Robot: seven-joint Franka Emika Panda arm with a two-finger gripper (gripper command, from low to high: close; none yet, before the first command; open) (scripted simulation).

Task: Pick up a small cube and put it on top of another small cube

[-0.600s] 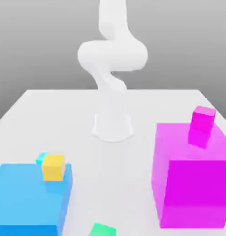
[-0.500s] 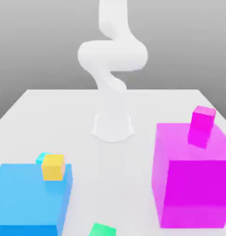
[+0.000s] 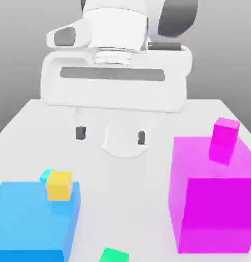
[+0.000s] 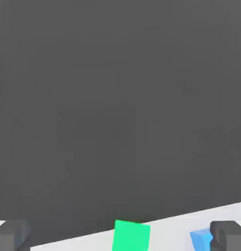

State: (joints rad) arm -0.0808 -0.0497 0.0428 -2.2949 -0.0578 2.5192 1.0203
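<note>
Since the earlier frame, the white hand has swung in to fill the exterior view's upper centre; every block has kept its place. Gripper (image 3: 111, 135) hangs spread wide, dark fingertips (image 3: 81, 133) well apart, nothing held. Small green cube (image 3: 114, 255) sits on the white table (image 3: 35, 123) at bottom centre, between blue block (image 3: 30, 220) and magenta block (image 3: 214, 204).

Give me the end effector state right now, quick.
End effector: open, holding nothing, above the table.
</note>
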